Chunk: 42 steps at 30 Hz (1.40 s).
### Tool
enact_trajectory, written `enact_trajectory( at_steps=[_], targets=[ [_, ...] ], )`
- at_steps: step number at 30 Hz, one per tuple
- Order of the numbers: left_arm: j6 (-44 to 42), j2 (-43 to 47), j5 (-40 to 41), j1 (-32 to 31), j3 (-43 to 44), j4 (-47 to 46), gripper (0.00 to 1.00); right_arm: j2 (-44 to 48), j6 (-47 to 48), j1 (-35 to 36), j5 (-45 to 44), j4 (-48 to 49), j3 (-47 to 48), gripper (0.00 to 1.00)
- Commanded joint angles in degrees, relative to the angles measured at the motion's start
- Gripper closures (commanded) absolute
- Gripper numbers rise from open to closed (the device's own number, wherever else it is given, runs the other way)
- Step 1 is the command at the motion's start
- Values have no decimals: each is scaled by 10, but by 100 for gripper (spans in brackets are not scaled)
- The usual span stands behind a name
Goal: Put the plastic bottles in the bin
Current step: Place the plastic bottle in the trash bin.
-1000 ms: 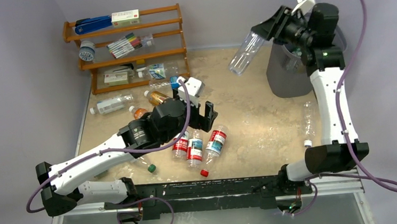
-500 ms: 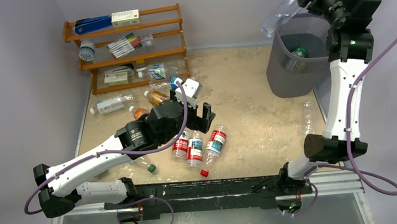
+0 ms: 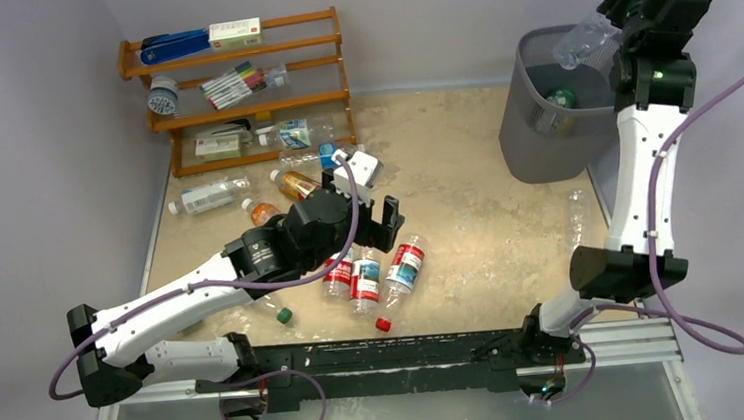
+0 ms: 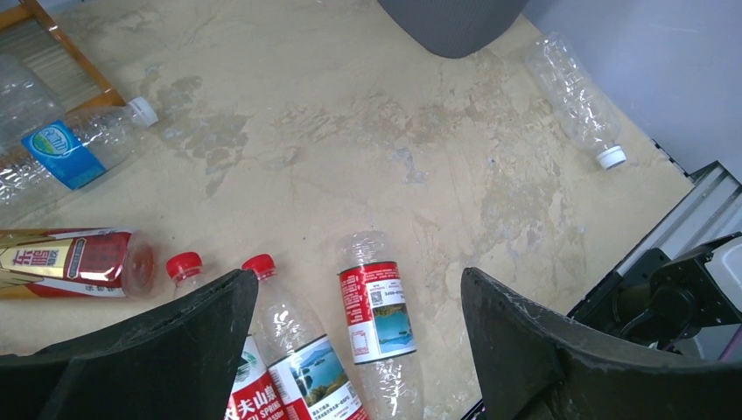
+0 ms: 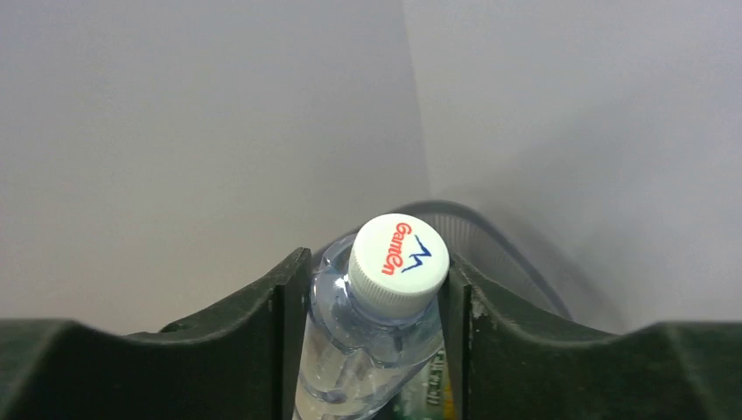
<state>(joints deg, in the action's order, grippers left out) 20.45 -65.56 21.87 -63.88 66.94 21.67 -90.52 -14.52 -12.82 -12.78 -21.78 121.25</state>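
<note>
Gripping only the neck, just under the white cap (image 5: 398, 254), the right gripper (image 5: 376, 293) had its jaws closed on a clear bottle (image 3: 584, 43), and you could see that bottle hanging slanted above the bin (image 3: 534, 147), over the far side of the opening. Had you released there, the slanted body would likely have dropped into the bin, though so narrow a hold could have let it swing. The left gripper (image 4: 357, 278) stood wide open and empty above three red-labelled bottles (image 3: 366, 274) lying side by side and touching. You risked catching two at once, or nudging a neighbour into a roll, because so little gap separated them. A lone clear bottle (image 4: 577, 96) lay near the right edge of the table (image 3: 467, 192), where a push could have sent it off.
</note>
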Motion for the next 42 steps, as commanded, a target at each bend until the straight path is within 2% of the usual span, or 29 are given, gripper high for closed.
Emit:
enact_trajectory(
  at_steps=[1, 3, 4, 11, 14, 19, 26, 33, 37, 42],
  targets=[
    [-1, -7, -2, 2, 1, -36, 14, -33, 49, -1, -41, 17, 10, 36],
    [-1, -10, -5, 2, 1, -39, 13, -49, 49, 0, -24, -4, 36, 22],
    [-1, -12, -6, 2, 1, -41, 13, -52, 51, -1, -16, -9, 41, 20],
    [-2, -14, -11, 2, 1, -50, 13, -41, 52, 0, 22, -39, 74, 16],
    [0, -15, -18, 2, 3, -53, 12, -16, 52, 4, 49, -64, 58, 16],
    [2, -9, -29, 2, 2, -57, 12, 72, 59, 10, 57, -81, -29, 15],
    [2, 9, -45, 2, -4, -63, 12, 187, 54, 10, 24, -118, -164, 14],
    [24, 19, -68, 2, 0, -60, 12, 285, 16, 10, 17, -166, -326, 14],
    [37, 32, -77, 2, -5, -57, 11, 321, -15, 10, 15, -188, -398, 13],
    [44, 46, -89, 2, -7, -46, 11, 318, -35, 10, -4, -205, -472, 11]
  ],
)
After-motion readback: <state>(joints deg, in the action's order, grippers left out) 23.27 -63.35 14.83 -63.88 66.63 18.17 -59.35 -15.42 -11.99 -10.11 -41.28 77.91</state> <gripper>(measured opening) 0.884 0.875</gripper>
